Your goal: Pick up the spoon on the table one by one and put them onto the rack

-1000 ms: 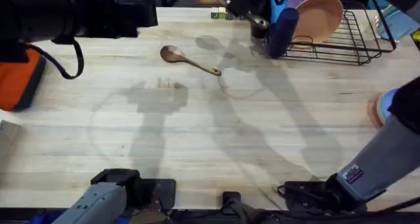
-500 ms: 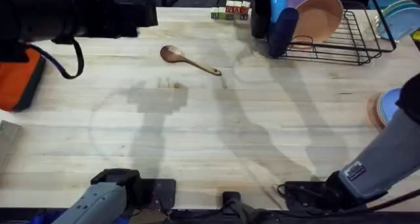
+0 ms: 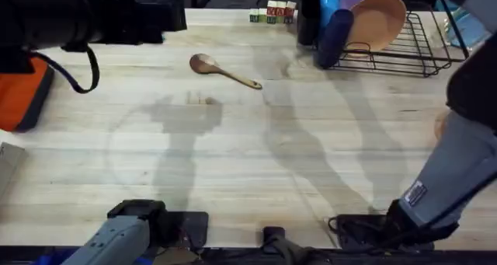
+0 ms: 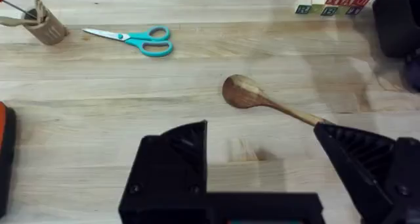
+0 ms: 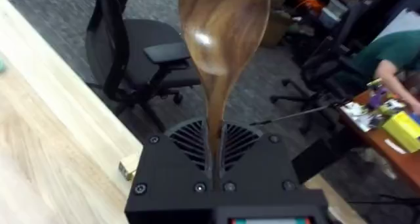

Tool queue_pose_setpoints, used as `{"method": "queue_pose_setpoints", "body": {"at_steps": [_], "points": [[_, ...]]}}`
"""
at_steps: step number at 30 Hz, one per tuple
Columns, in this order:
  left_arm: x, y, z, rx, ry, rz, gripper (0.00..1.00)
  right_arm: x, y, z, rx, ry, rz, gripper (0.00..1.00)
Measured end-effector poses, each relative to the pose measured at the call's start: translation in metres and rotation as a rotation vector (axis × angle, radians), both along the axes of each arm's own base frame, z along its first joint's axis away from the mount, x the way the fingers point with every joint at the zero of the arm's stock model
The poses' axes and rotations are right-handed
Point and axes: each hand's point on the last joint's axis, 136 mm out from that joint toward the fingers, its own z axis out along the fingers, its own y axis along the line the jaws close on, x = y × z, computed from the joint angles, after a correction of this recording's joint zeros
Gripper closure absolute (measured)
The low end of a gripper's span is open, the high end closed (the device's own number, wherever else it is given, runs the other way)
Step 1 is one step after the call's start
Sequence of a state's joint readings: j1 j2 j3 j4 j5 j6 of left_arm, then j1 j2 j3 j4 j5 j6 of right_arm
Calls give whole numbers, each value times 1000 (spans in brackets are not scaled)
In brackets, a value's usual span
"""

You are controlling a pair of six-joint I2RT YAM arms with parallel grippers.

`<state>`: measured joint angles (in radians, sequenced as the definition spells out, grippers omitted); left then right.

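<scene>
— Dark wood clamped between right gripper [image 5: 215,145] fingers: one spoon [image 5: 220,40], bowl outward, presumably bound for rack [image 3: 423,47].
— And left gripper [image 4: 269,165]?
— Spread wide, empty, above second spoon [image 4: 262,100] lying on table [image 3: 233,156], likely next.

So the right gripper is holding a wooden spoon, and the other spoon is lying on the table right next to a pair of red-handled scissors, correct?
Almost. The scissors have teal handles, not red, and the left wrist view shows this. The rest holds: the right gripper is shut on a wooden spoon, and the other spoon lies on the table near the scissors.
</scene>
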<state>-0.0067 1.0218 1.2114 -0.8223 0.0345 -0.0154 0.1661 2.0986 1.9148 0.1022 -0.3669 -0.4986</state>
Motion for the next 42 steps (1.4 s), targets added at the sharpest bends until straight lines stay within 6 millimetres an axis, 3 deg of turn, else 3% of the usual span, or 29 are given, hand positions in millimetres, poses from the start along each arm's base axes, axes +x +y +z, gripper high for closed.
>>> {"method": "queue_pose_setpoints", "body": {"at_steps": [1, 4, 16, 22, 34, 42], "points": [[0, 0, 0, 0, 0, 0, 7, 9, 3, -27, 16, 45, 4, 967], [0, 0, 0, 0, 0, 0, 7, 14, 4, -46, 17, 78, 8, 967], [0, 0, 0, 0, 0, 0, 7, 16, -12, -76, 5, 178, -18, 967], [0, 0, 0, 0, 0, 0, 7, 19, -15, -111, -6, 253, -25, 967], [0, 0, 0, 0, 0, 0, 7, 13, -30, -131, -16, 348, -47, 967], [0, 0, 1, 0, -3, 0, 7, 13, -35, -133, -16, 358, -56, 967]]}}
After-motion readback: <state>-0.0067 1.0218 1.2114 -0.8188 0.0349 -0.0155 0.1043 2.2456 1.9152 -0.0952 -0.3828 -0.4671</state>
